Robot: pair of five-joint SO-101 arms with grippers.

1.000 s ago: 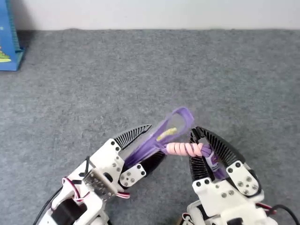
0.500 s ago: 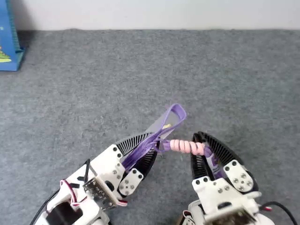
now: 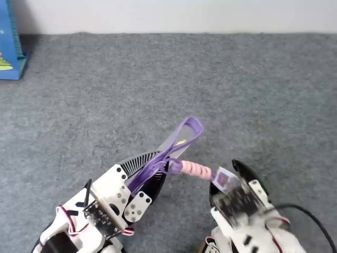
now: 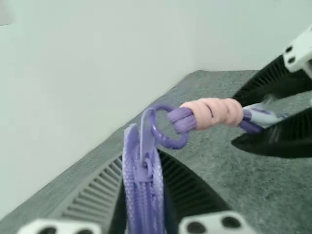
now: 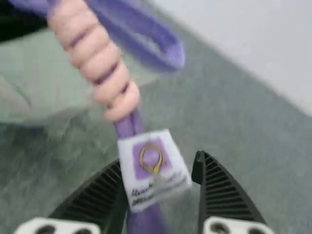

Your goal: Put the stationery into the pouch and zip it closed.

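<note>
The pouch [image 3: 179, 138] is clear with a purple zip edge and hangs tilted above the grey mat. My left gripper [image 3: 152, 168] is shut on its lower zip edge [image 4: 141, 190]. Something small and yellow [image 3: 180, 142] lies inside. From the zip's ring [image 4: 163, 131] a pink coiled strap [image 3: 194, 169] runs level to a purple strap with a white tag [image 3: 224, 179]. My right gripper [image 5: 158, 165] is at the tag end. Its fingers [image 5: 219, 195] stand apart, with the strap and tag [image 5: 151, 168] between them.
A blue box [image 3: 9, 47] stands at the far left edge by the white wall. The grey mat [image 3: 253, 89] stretches out beyond both arms.
The right arm has drawn back toward the near edge and turned, and the strap end has dropped lower. The left arm and the pouch have shifted left and nearer. The pouch mouth looks narrower.
</note>
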